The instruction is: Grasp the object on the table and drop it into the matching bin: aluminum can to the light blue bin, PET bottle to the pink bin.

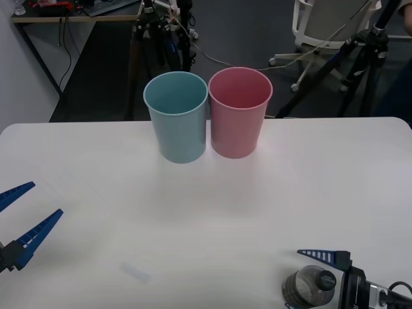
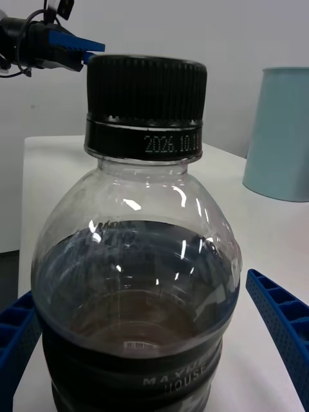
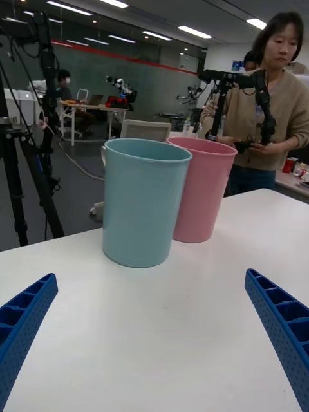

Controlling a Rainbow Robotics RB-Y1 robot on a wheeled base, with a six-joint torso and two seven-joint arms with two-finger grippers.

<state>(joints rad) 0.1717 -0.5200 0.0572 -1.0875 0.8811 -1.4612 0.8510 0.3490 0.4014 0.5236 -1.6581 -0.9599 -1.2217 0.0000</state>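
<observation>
Lower right, the right gripper (image 1: 308, 270) straddles the PET bottle (image 1: 310, 288), jaws spread, not clamped. Lower left, the left gripper (image 1: 22, 215) hangs released over the counter (image 1: 212, 212).

Looks like a lab/office: behind the table (image 1: 360, 161), camera stands (image 1: 351, 58), a rolling chair (image 1: 322, 26), desks w/ gear (image 3: 96, 106).
</observation>
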